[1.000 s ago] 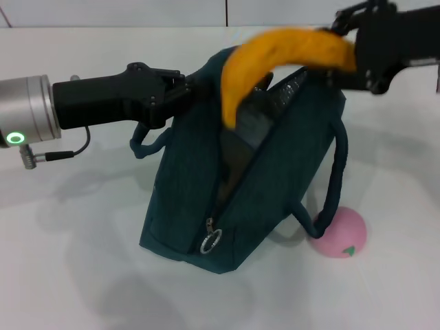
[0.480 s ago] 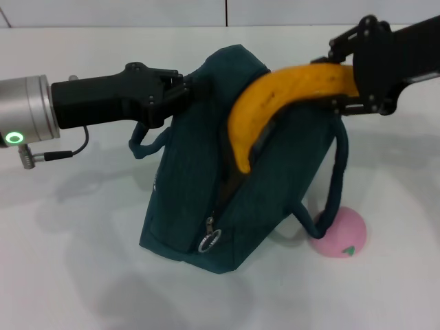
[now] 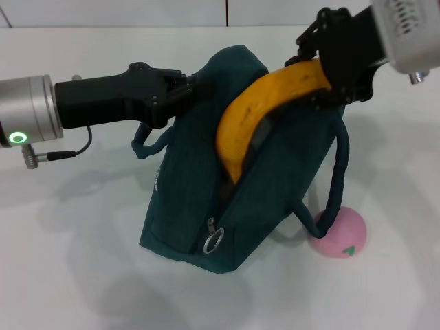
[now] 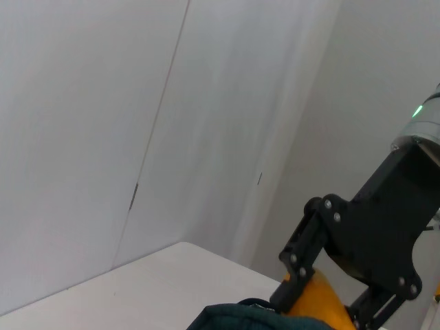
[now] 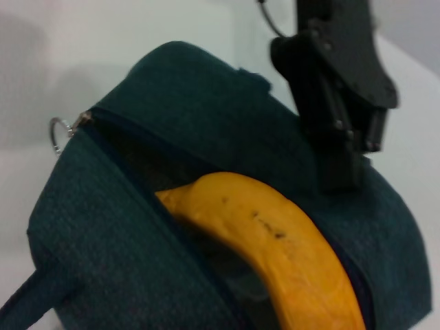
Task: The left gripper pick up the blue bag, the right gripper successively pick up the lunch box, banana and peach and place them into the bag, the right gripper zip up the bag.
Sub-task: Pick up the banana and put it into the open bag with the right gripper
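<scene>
The blue bag stands on the white table with its top zipper open. My left gripper reaches in from the left and is shut on the bag's upper edge; it also shows in the right wrist view. My right gripper is above the bag's right side, shut on the stem end of the banana. The banana slants down, its lower tip inside the bag's opening. The peach lies on the table by the bag's right handle. The lunch box is hidden.
The zipper's metal ring pull hangs at the bag's near end. The bag's right handle droops toward the peach. A cable trails from the left wrist. A wall runs along the table's far edge.
My right gripper has turned and moved toward the bag, tipping the banana down so its lower end has gone into the opening. The left gripper and the bag have stayed put.
</scene>
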You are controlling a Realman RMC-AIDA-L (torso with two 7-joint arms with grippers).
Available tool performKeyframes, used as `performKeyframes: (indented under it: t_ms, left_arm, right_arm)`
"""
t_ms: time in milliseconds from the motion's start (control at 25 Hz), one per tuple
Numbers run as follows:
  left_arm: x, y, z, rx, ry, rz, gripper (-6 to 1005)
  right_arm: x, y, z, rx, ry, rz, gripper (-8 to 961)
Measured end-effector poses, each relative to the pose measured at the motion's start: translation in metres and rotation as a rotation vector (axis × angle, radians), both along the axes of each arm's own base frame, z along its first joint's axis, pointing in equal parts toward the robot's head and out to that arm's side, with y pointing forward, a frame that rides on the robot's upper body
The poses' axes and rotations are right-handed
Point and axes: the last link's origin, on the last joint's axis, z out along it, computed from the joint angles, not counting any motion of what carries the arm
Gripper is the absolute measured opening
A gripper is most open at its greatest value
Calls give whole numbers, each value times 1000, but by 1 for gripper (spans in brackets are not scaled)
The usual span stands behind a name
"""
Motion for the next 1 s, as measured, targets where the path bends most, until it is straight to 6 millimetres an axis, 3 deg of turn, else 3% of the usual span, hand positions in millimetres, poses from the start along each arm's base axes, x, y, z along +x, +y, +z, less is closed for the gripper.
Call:
performKeyframes:
  t_ms: [440,1000]
  left_arm:
    - [0,0,-2,-6,-6,5,40]
    - [0,0,-2,-2,-4,2,41]
  right_arm:
    - [-25,-8,-32,-85,-152,64,433]
    - [-35,-4,-54,-36,-86,37,434]
